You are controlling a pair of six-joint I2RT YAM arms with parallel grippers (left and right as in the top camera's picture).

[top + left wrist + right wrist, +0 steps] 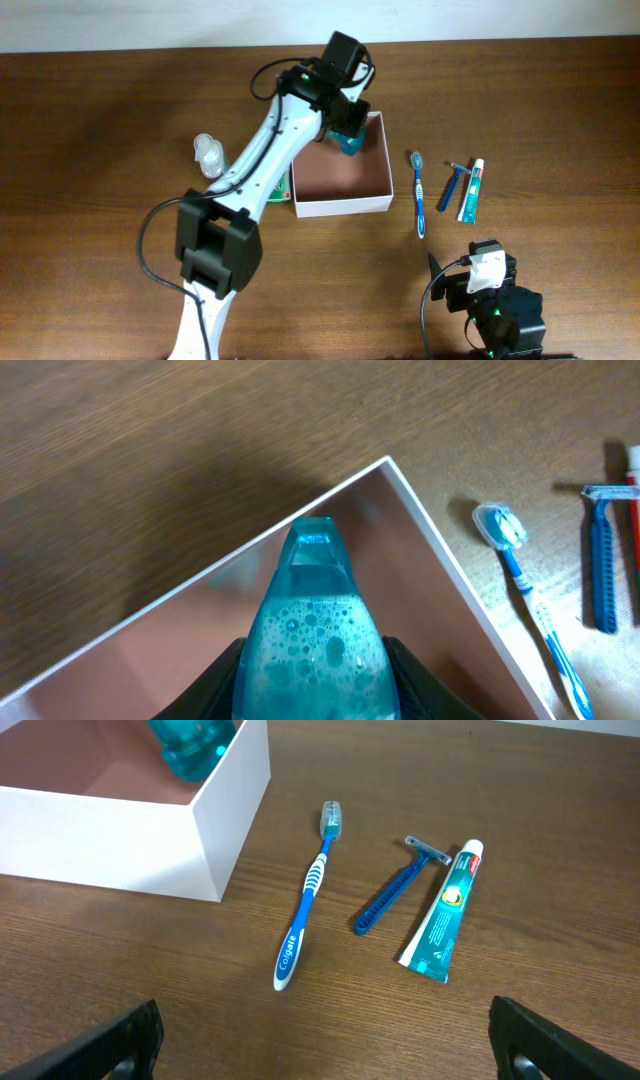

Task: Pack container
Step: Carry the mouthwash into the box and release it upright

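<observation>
Overhead view: the box (pixel 345 185) sits near the middle of the brown table (pixel 100 120), open side up, with white walls and a pinkish-tan floor
Left gripper (pixel 346 128): hangs over the box's far right corner, clamped on a teal bottle (pixel 350 147)
Left wrist view: the teal bottle, with bubbles in its liquid, is pinched between two dark fingers (pixel 222 678), its cap pointing into the box corner; whether it touches the floor cannot be told
Right gripper (pixel 325 1020): spread wide, holding nothing, low at the near edge of the table, well apart from the box
Right of the box: toothbrush (pixel 418 195), razor (pixel 451 187) and toothpaste tube (pixel 471 190) lie side by side
Left of the box: a small clear bottle (pixel 208 154); a green item (pixel 281 186) shows just beside the box wall, partly under the arm
</observation>
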